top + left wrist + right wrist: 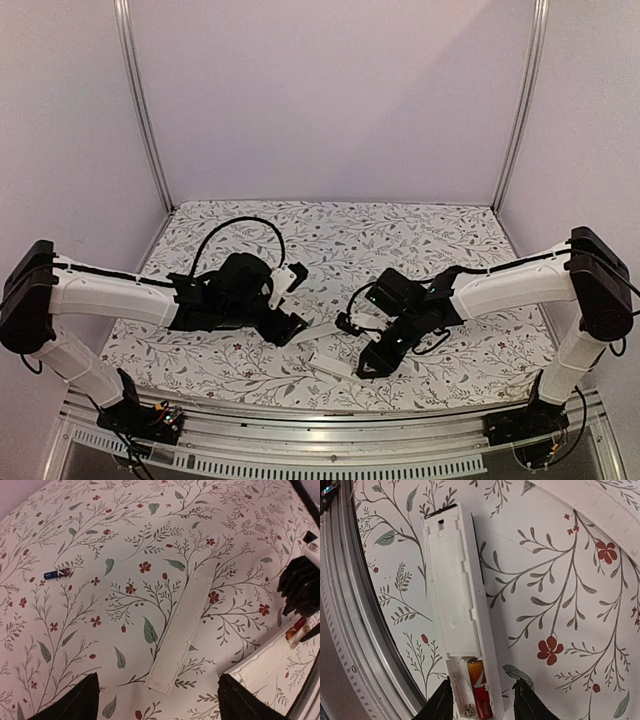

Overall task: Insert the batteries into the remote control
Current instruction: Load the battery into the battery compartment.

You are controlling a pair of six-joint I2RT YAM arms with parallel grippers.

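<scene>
The white remote control (pixel 455 595) lies back up near the table's front edge, with its long battery bay uncovered. One red battery (pixel 480 687) sits in the bay beside an empty slot with a spring. My right gripper (pixel 484 705) is open, its fingers straddling the remote's battery end with a small gap on each side. A second battery (pixel 56 573), dark with red, lies loose on the cloth far from both grippers. My left gripper (pixel 160 705) is open and empty, hovering over the flat white cover strip (pixel 180 630). In the top view the remote (pixel 330 362) lies between both grippers.
The table is covered with a floral cloth (pixel 400 240). A metal rail (pixel 350 630) runs along the front edge, close beside the remote. The right gripper's black body (pixel 300 585) shows at the right of the left wrist view, over the remote's end (pixel 260 662).
</scene>
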